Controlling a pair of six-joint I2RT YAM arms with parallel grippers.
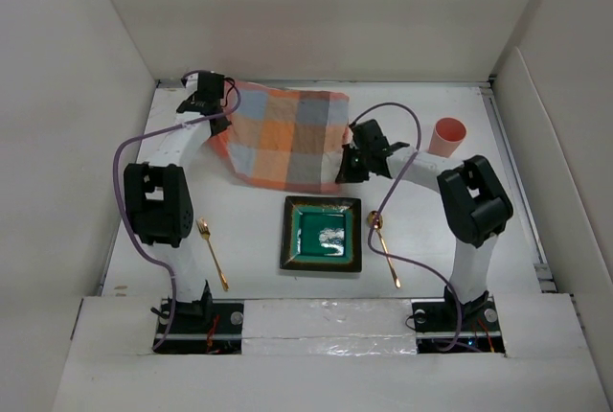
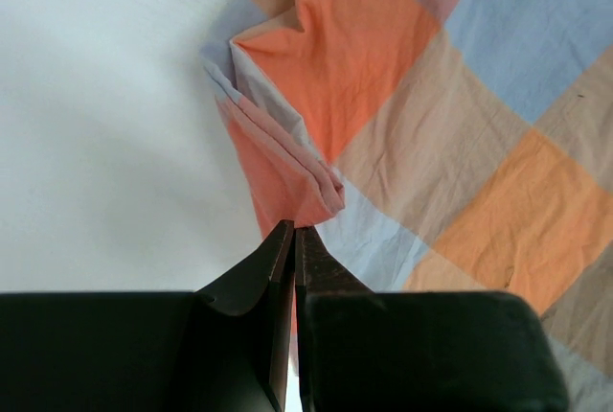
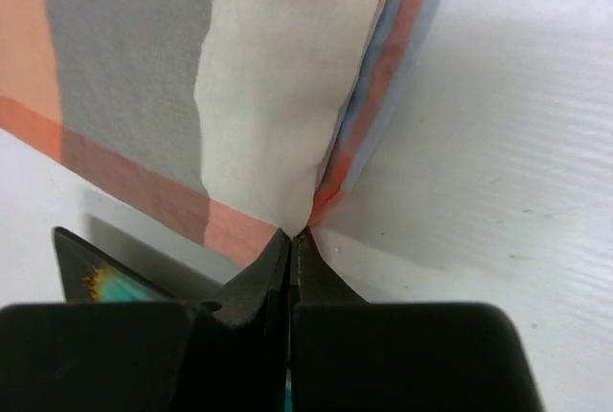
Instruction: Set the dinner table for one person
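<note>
An orange-and-blue checked cloth lies spread at the back middle of the white dinner table. My left gripper is shut on the cloth's left corner, which bunches into folds at the fingertips. My right gripper is shut on the cloth's near right corner. A square green plate sits in front of the cloth. A gold fork lies left of the plate. A gold spoon lies right of it. A pink cup stands at the back right.
White walls enclose the table on the left, back and right. The plate's corner shows just under my right gripper. Purple cables loop from both arms over the table.
</note>
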